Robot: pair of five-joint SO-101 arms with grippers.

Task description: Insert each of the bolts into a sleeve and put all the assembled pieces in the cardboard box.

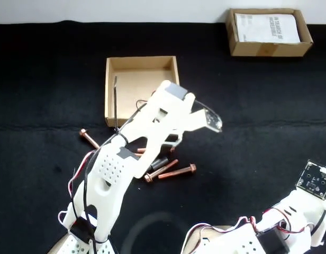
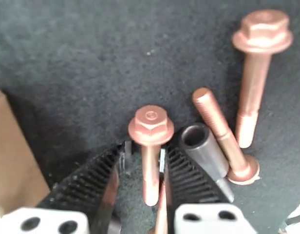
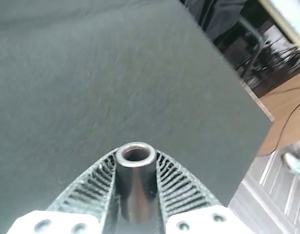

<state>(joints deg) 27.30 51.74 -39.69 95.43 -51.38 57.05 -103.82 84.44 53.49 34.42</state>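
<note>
Surface: a black cloth (image 1: 46, 79) covers the whole table, a little wrinkled; a pale strip of wall (image 1: 99, 10) runs behind its far edge.
Cardboard box: the cardboard box (image 1: 147, 84) sits open near the middle of the cloth, just beyond the left arm (image 1: 152, 127).
Second box: a shallower carton (image 1: 258, 48) with a printed sheet in it stands at the far right corner, well apart.
Left gripper: the left gripper (image 2: 145, 148) is down at the cloth, its jaws spread a little either side of the shank of a copper bolt (image 2: 151, 126). One jaw is close against it and, as far as I can make out, a sliver of cloth shows on the other side.
Loose parts: just beside it lie a dark sleeve (image 2: 203, 151) and two more bolts (image 2: 220, 131) (image 2: 259, 73); a lone bolt (image 1: 89, 138) lies off near the box's corner.
Right gripper: the right gripper (image 3: 135, 155) is pinching a steel sleeve (image 3: 135, 185) above bare cloth, with the open bore facing its wrist camera.
Room: past the cloth's edge there is a wooden top (image 3: 286, 112) with dim clutter behind it.
</note>
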